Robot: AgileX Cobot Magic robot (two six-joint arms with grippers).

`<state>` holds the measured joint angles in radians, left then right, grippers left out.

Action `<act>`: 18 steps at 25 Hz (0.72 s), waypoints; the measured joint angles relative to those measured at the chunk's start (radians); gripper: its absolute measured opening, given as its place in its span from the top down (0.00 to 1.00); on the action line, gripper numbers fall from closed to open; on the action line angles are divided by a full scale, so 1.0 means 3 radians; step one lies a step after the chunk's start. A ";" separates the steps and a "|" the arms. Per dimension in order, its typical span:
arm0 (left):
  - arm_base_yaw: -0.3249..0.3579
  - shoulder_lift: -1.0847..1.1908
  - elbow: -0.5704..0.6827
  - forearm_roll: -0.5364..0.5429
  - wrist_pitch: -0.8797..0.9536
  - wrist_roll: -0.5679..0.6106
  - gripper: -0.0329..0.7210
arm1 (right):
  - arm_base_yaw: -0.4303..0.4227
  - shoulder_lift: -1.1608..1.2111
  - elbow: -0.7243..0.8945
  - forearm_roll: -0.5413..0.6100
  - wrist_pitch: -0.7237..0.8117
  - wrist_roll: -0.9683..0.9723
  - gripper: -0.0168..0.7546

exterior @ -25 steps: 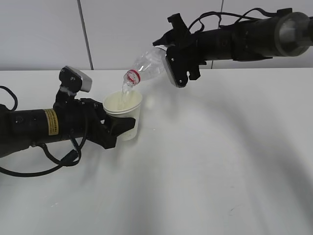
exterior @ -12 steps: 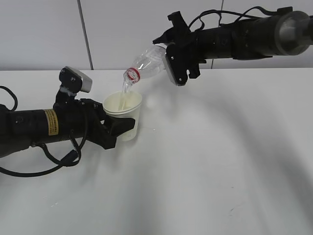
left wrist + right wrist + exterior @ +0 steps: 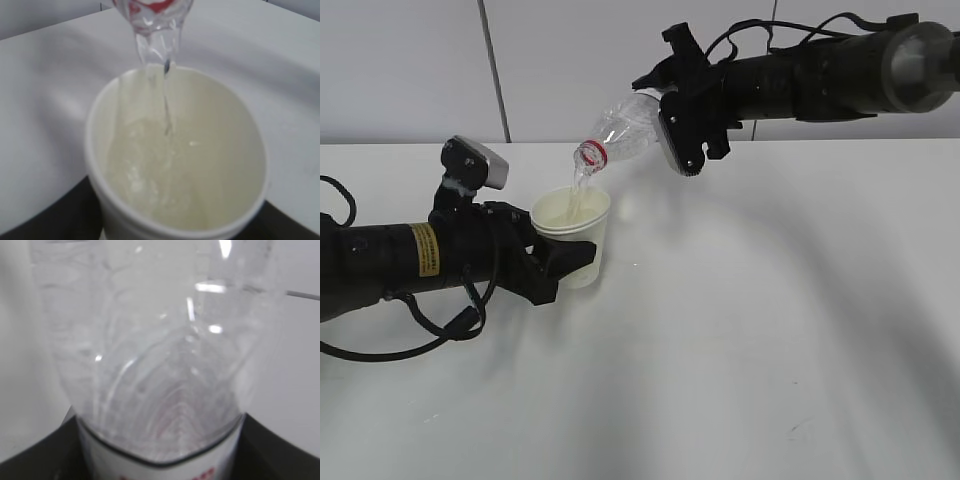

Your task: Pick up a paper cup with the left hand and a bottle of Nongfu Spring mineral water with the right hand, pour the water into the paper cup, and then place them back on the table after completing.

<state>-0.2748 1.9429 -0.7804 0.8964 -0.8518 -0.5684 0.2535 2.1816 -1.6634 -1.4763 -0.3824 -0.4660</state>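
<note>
Water point(image 3: 166, 107) falls in a thin stream into the paper cup point(image 3: 572, 232), held just above the table point(image 3: 740, 330) by the left tool point(image 3: 552, 262), clamped on its wall. Above the cup, the mineral water bottle point(image 3: 620, 132) slants neck-down toward its rim, long axis tilted, base gripped tight by the right tool point(image 3: 682, 125)

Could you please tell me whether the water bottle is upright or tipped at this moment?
Tipped. The right hand holds the bottle slanted, neck down, above the paper cup, and water streams in.
</note>
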 joint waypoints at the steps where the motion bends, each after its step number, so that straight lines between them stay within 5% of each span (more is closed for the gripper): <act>1: 0.0000 0.0000 0.0000 0.0000 0.0000 0.0000 0.42 | 0.0000 0.0000 0.0000 0.0000 0.0005 -0.0008 0.45; 11: 0.0000 0.0000 0.0000 0.0000 0.0000 0.0000 0.42 | 0.0000 0.0000 0.0000 0.0000 0.0005 0.0019 0.45; 18: 0.0000 0.0000 0.0000 -0.0246 -0.0097 0.0043 0.42 | 0.0000 0.0000 -0.0001 0.0003 -0.0001 0.0939 0.45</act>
<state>-0.2748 1.9429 -0.7804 0.8227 -0.8809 -0.5557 0.2535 2.1816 -1.6637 -1.4753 -0.3827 -0.1842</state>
